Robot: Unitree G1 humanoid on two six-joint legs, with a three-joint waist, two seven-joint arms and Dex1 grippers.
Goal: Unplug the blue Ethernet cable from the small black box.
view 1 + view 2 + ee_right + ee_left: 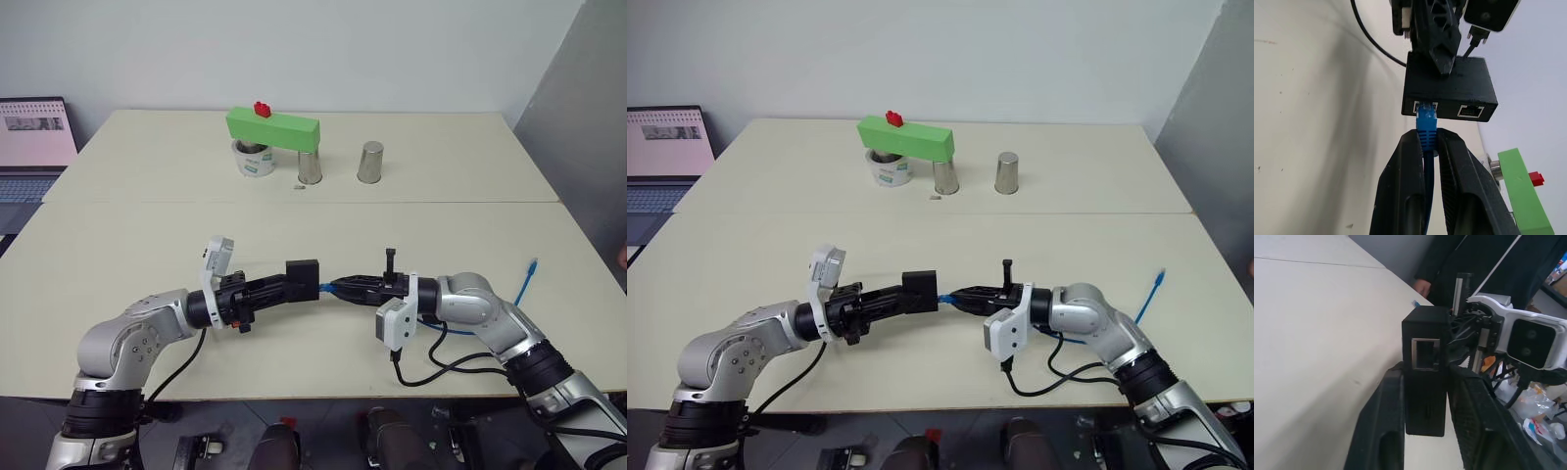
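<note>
Left pincer (294, 282) clamps the box (303, 276), right pincer (338, 289) pinches the cable (1426, 128) behind its plug, so a skewed pull could jam the latch.

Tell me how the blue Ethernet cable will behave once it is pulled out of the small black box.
The blue Ethernet cable is thin and trails in curves behind the right pincer, so it will likely hang floppy. Its moulded plug end looks stiffer and should stay straight between the fingers. It seems light; the small black box, clamped by the left pincer, probably won't be dragged.
</note>
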